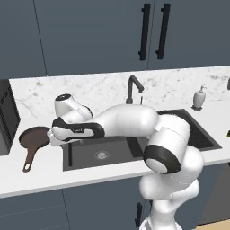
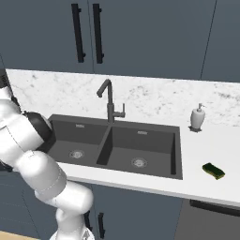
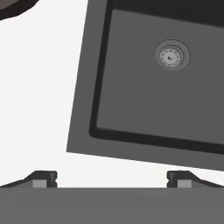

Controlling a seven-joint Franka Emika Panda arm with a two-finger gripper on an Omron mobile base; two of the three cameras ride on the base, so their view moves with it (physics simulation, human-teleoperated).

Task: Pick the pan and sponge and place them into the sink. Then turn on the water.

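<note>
**Hand spread wide over sink's left corner, nothing held**

Reached leftward across the sink [image 1: 81, 155] on a low, bent arm. Hovered the hand [image 3: 111, 178] above the white worktop [image 3: 39, 96] at the sink's front left corner, fingertips [image 3: 43, 177] far apart and bare, gripping nothing. Looked down from the hand camera on the left basin, its round silver drain [image 3: 172, 55] plain, with a dark curved edge of the pan [image 3: 13, 8] in the upper left corner.

Lay on the worktop left of the sink: pan [image 1: 35, 137], upright, round and dark brown, long handle pointing toward the front edge and ending in a loop. Sat just beside the hand's end of the arm in the left base view; contact could not be told.

Lay on the worktop well right of the sink, near the front edge: sponge [image 2: 213, 170], yellow under a dark green top. Far apart from the pan, with both basins between.

Held nothing in either basin, seen from the right base view. Stood behind the divider between the basins: faucet [image 2: 109, 101], tall, dark and angular, with no stream at the spout. Stood at the sink's back right corner against the marble backsplash: a white soap dispenser [image 2: 198, 117]. Hung above: dark blue cabinets [image 2: 140, 37] with black bar handles.
</note>
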